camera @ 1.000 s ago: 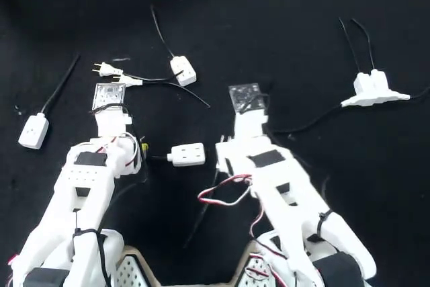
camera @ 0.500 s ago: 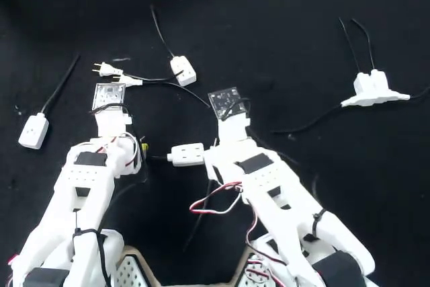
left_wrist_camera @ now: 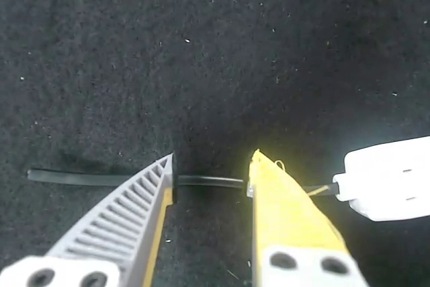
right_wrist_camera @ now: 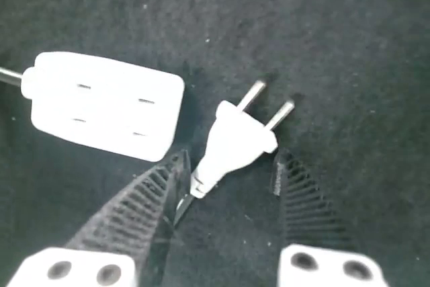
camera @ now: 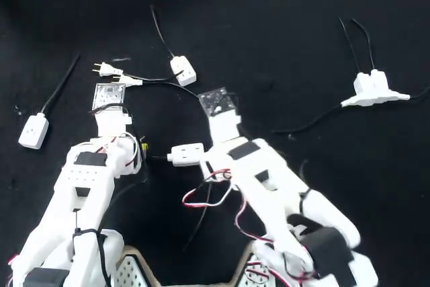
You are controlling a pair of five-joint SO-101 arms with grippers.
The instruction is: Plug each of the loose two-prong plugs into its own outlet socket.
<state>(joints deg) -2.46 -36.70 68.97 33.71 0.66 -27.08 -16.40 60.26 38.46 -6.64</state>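
Our right gripper (right_wrist_camera: 230,159) hangs with its fingers apart on either side of the white two-prong plug (right_wrist_camera: 235,140). The plug lies flat on the black table (right_wrist_camera: 349,25), around its middle, just beside the white rectangular outlet block (right_wrist_camera: 104,105), with its prongs angled away from it. Our left gripper (left_wrist_camera: 213,160), also spread, hangs over a thin black cord (left_wrist_camera: 80,178) without pinching it. We see two risks: closing on the plug's tapered body could spin it, and the unheld block may slide under insertion
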